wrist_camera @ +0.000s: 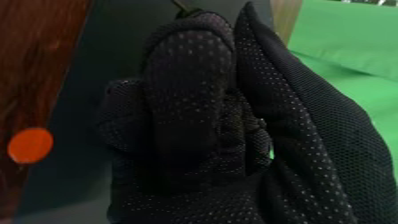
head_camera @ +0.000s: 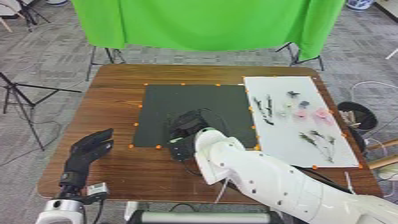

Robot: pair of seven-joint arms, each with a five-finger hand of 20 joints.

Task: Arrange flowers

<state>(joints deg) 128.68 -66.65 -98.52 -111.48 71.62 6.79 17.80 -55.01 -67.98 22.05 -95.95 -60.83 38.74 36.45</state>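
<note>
Mat on table, flowers on board right of mat

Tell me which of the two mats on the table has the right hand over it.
The black mat, on the left: the right hand is over it, while the white mat carries the pink flowers.

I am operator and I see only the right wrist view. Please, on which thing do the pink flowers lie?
Observer: The pink flowers lie on the white board, to the right of the dark mat.

Operator: Thank you. Is there also some greenery on this board, and where exactly?

Observer: Yes, green sprigs lie on it, nearer to the robot than the pink flowers.

Operator: And the left robot hand, is it close to these flowers?

Observer: No, the left robot hand is at the opposite side of the brown table, to the left of the dark mat.
</note>
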